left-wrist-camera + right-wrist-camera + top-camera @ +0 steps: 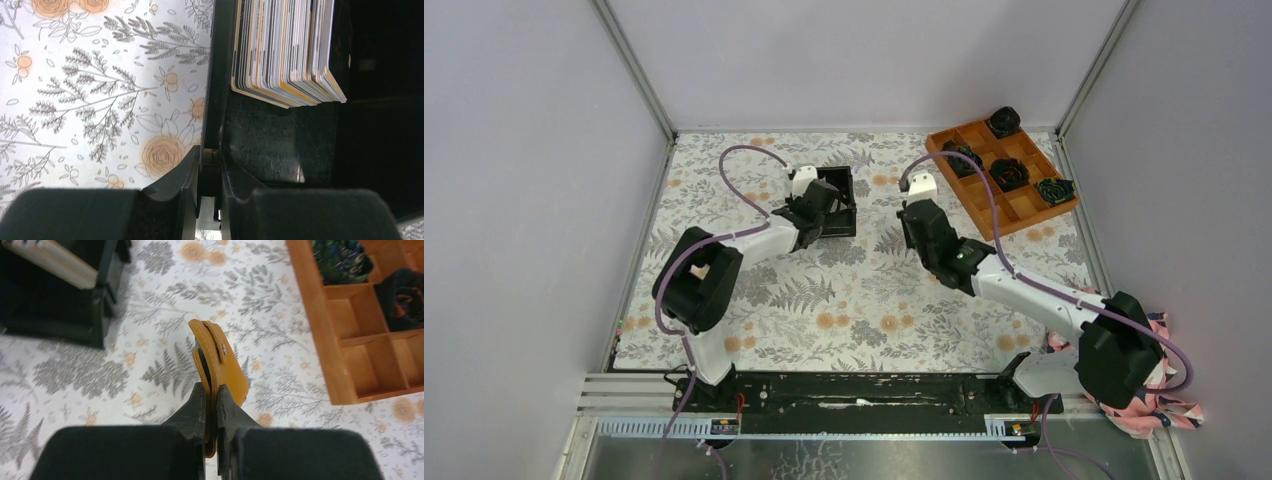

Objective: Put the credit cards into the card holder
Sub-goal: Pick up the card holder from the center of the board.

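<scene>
Stage: looks early, no card visibly in card holder (227, 365) | credit cards (285, 50): stacked on edge in black bin (280, 145) near table (100, 100) far edge | left pincer (210, 160): clamped on bin wall | right pincer (211, 392): clamped on folded card holder above mid-table | remaining: open holder, load cards

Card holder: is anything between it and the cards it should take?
Yes. The black bin's wall stands between the cards and the card holder, which the right gripper pinches folded nearly shut.
</scene>
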Tool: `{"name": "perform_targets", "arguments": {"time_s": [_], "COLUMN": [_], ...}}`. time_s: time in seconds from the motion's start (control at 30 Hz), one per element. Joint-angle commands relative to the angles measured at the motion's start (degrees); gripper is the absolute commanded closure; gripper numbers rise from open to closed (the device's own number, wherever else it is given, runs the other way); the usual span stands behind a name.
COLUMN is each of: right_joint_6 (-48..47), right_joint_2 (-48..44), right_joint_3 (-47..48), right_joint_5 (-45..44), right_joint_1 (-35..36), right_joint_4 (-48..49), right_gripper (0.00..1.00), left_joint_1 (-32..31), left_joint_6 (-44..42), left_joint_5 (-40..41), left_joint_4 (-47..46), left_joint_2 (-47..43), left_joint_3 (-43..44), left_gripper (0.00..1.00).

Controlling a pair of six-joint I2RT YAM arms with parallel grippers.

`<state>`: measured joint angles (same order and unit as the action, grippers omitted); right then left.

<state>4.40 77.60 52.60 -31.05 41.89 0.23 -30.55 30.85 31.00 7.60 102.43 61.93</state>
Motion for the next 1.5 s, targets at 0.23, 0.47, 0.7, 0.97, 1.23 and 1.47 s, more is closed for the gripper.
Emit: {"name": "perform_targets", "arguments": {"time_s": [0.23, 0.47, 0.7, 0.97, 1.23, 1.47], "right_joint_6": [9.60, 12.04, 12.81, 12.41, 10.34, 10.88], "right_joint_2": [-4.40, -2.72, -1.55, -1.15, -2.63, -8.22], "right_joint_3": [-7.71, -9.86, -10.24, -9.46, -6.67, -4.12], "right_joint_5": [-0.45, -2.14, -2.31, -1.93, 3.32, 12.22], "right_joint_1": [8.83, 14.23, 16.16, 16.82, 16.82, 16.74], "right_joint_4": [2.74, 4.00, 4.69, 4.60, 0.62, -2.63], "right_gripper": [1.00, 1.00, 1.00, 1.00, 1.00, 1.00], "left_joint_1": [4.54, 5.09, 5.05, 4.97, 3.70, 1.19], "left_joint_6": [-1.96, -0.37, 2.86, 5.14, 3.84, 4.18], "left_joint_5": [-2.67, -3.97, -4.20, -4.90, -8.58, -22.57], "left_joint_4": [-4.06, -2.88, -0.99, 0.15, -7.49, -27.46], "left_joint_2": [5.50, 7.84, 6.41, 0.79, -13.28, -31.59], "left_joint_3": [8.12, 9.63, 9.65, 8.29, -4.32, -27.21], "left_gripper": [0.95, 0.93, 0.64, 0.31, 0.24, 0.24]}}
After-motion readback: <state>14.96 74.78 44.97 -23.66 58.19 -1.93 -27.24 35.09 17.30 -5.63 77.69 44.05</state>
